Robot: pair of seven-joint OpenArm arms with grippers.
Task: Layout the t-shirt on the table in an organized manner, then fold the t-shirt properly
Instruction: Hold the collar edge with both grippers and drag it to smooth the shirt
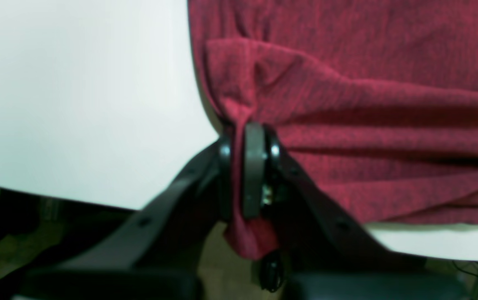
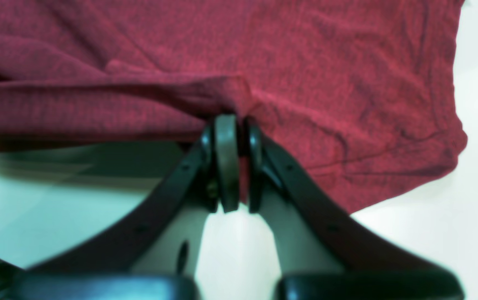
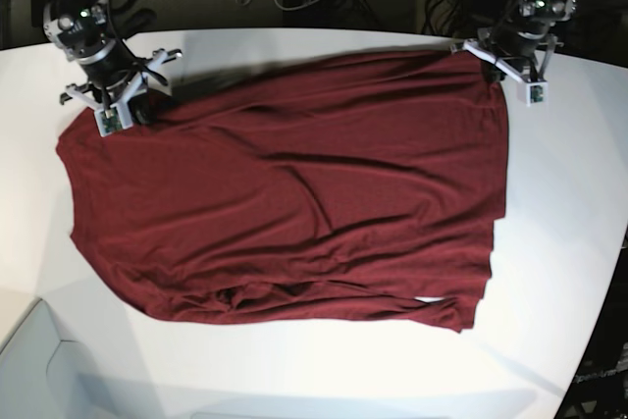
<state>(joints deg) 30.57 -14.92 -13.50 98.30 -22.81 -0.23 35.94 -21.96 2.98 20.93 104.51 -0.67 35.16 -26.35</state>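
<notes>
The t-shirt (image 3: 294, 203) lies spread across the white table (image 3: 549, 272), its long axis running side to side in the base view, from the left edge of the cloth near the right arm across to the straight edge on the right near the left arm. Which end is collar and which is hem cannot be told from here. The cloth is mostly flat, with long soft creases running along its length and a bunched fold along the near edge.

The right gripper (image 2: 232, 166) sits at the far left corner of the shirt in the base view, and up close its jaws are together, clamped on a pinch of red cloth. The fabric rises in a ridge to the grip, and the table shows pale beneath it.

The left gripper (image 1: 247, 171) is at the far right corner in the base view, at the table's curved edge. Its wrist view gives what the base view cannot: jaws together on a gathered corner, with a tuft of cloth poking out below the pads and creases fanning away from the pinch. The dark floor shows past the table edge there.

The base view alone shows the whole outline of the shirt.
</notes>
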